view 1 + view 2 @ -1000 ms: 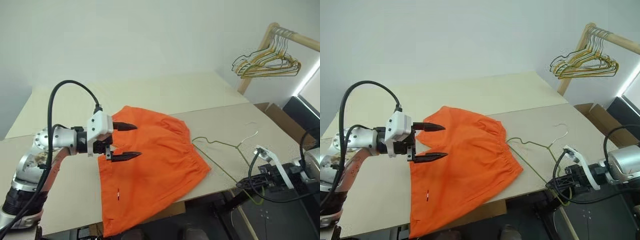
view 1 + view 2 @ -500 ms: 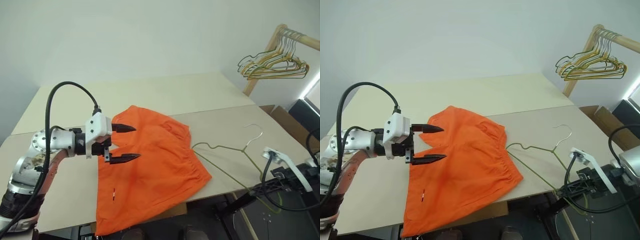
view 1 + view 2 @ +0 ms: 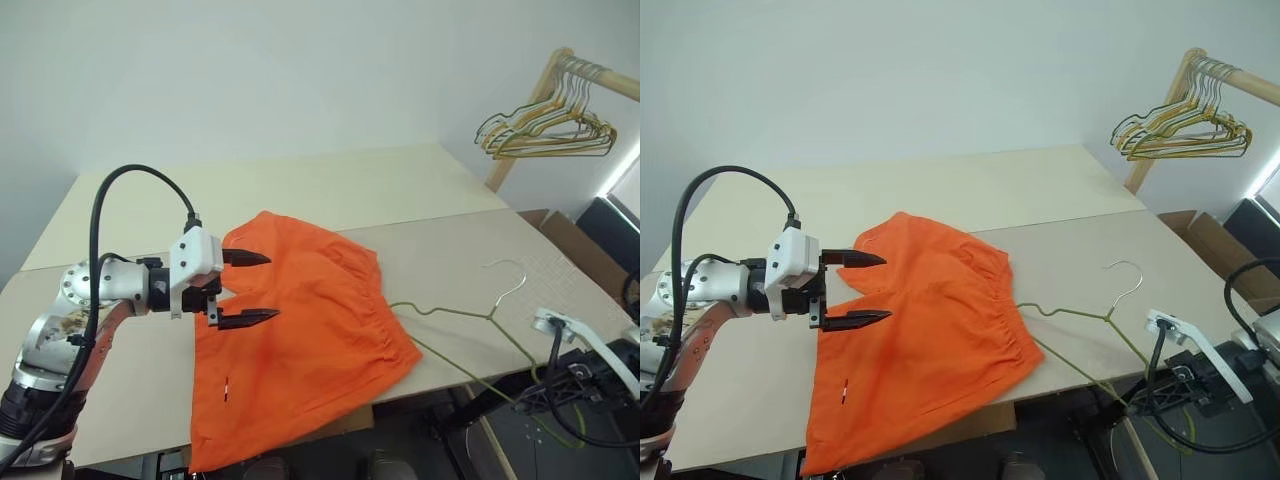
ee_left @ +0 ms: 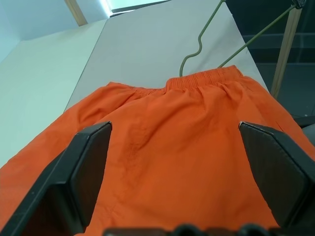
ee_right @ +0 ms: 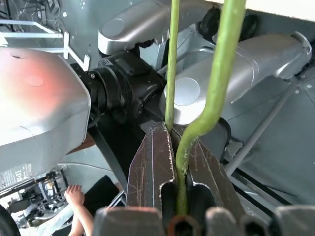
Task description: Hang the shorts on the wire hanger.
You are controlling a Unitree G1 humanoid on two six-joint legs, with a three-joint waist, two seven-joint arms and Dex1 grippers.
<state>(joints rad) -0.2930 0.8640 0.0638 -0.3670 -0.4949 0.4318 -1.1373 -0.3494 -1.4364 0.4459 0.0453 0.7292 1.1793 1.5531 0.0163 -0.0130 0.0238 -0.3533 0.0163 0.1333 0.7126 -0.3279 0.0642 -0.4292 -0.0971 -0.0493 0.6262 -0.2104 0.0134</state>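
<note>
R wrist: claw clamping wire hanger

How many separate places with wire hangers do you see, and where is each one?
2. One single wire hanger lies on the table beside the shorts, its corner clamped in the right gripper. A bunched cluster of hangers hangs on the wooden rail; its exact number cannot be counted.

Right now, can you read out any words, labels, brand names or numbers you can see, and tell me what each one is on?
No text can be read.
Small white tag on the shorts: too small to read.
Label on a grey housing in the right wrist view: lines of print, too blurred to read.
The wire hanger, the table and the bunched hangers carry no visible writing.
</note>
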